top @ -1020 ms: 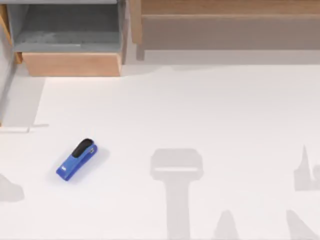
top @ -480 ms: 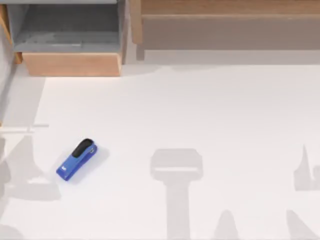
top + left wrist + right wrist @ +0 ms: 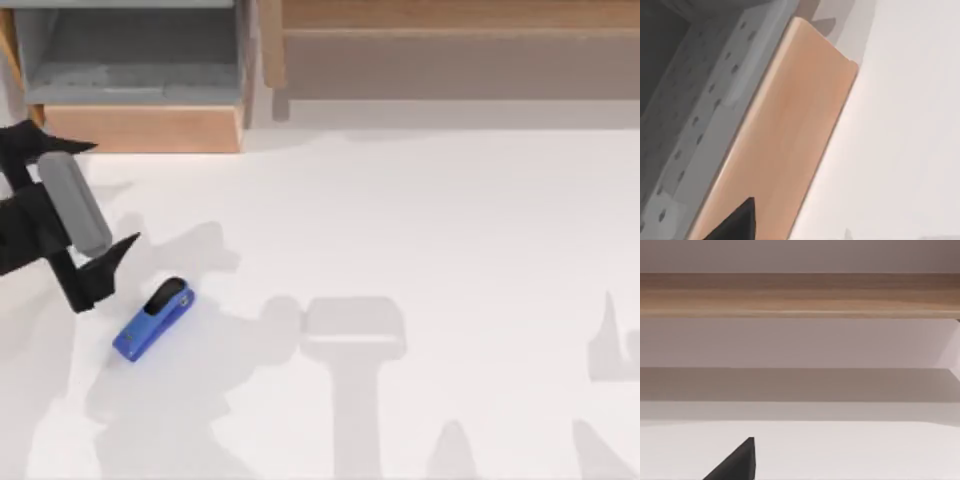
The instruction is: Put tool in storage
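White tabletop [image 3: 420,220]; blue stapler [image 3: 152,319] lies flat at lower left, wooden drawer [image 3: 140,128] at upper left.

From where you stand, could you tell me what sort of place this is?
Probably a simulated office or workshop bench: a white table, an open wooden drawer with a grey inside at its far left, a blue stapler lying loose, and the left gripper nearby.

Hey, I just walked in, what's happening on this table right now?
The left arm is reaching in over the table's left side, its claw open and pointing toward the table's right, just up and left of a small blue stapler. The stapler lies flat on the white table, not gripped. An open drawer with a wooden front sits at the far left corner, and nothing is visible in it. The right claw is parked facing a wooden shelf.
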`<act>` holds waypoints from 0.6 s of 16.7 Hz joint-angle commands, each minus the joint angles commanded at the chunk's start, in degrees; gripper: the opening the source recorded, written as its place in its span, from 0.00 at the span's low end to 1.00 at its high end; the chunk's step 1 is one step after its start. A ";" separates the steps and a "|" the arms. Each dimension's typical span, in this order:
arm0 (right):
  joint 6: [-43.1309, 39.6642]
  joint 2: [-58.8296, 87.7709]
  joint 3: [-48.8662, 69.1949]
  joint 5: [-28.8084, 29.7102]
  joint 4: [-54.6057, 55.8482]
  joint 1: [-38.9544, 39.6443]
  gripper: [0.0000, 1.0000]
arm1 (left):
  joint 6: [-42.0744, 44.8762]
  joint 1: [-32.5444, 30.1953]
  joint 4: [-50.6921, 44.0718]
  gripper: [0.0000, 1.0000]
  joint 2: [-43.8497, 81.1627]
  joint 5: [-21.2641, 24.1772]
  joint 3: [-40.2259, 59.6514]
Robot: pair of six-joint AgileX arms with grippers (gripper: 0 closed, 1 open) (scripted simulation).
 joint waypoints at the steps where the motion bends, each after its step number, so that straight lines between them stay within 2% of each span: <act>1: 0.00 0.00 0.00 0.00 0.00 0.00 1.00 | -3.35 -3.43 -7.35 1.00 0.05 -2.26 2.88; 6: 0.00 0.00 0.00 0.00 0.00 0.00 1.00 | -20.84 -17.64 -44.97 1.00 2.23 -15.53 18.95; 10: 0.00 0.00 0.00 0.00 0.00 0.00 1.00 | -33.90 -24.18 -70.66 1.00 4.66 -26.05 30.94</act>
